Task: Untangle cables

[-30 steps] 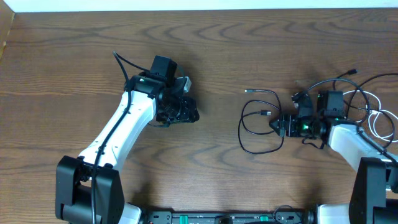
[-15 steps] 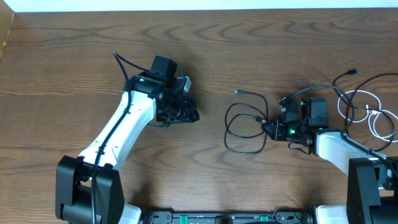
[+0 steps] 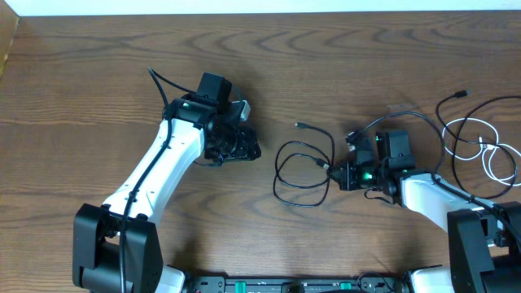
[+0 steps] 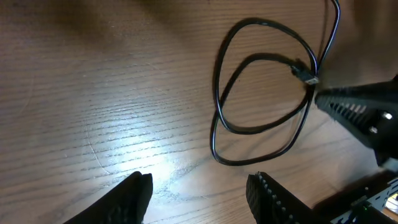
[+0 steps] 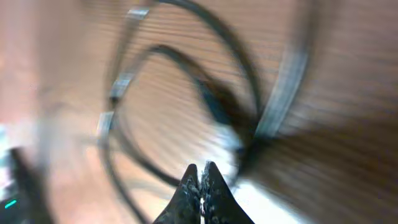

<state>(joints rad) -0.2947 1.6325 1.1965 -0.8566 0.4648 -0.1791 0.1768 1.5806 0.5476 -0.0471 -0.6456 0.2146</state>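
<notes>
**A:** Starting nearest the near edge of the surface (image 3: 81, 81), what do we have?

**B:** Right of the middle, our right gripper (image 3: 332, 172) has its jaws pressed fully together. The tips are against the black cable (image 4: 217, 81). Our wrist view is too smeared to say whether the cord is actually pinched.

**A:** And the cable itself?

**B:** It lies in overlapping loops just left of those tips. One small plug (image 4: 308, 74) sits inside the loops, just beside the tips.

**A:** Our other arm?

**B:** A little farther back, left of the middle, the left gripper (image 4: 199, 182) hangs with its jaws about half open. Nothing is between them, and it is well apart from the loops.

**A:** The white cable?

**B:** The white cable (image 3: 488, 153) is coiled at the right edge. A thin dark cord ending in a plug (image 3: 461, 94) lies across it, toward the far right corner. We cannot tell whether that cord belongs to the black cable.

**A:** How far along do we judge it?

**B:** Partway, we think. The black loops lie well apart from the white coil. But the black cable is looped over itself, and the crossing at the right edge is not yet undone. Both cords would need laying out separately.

**A:** Any writing?

**B:** None we can read, only a green light on the right arm.
</notes>
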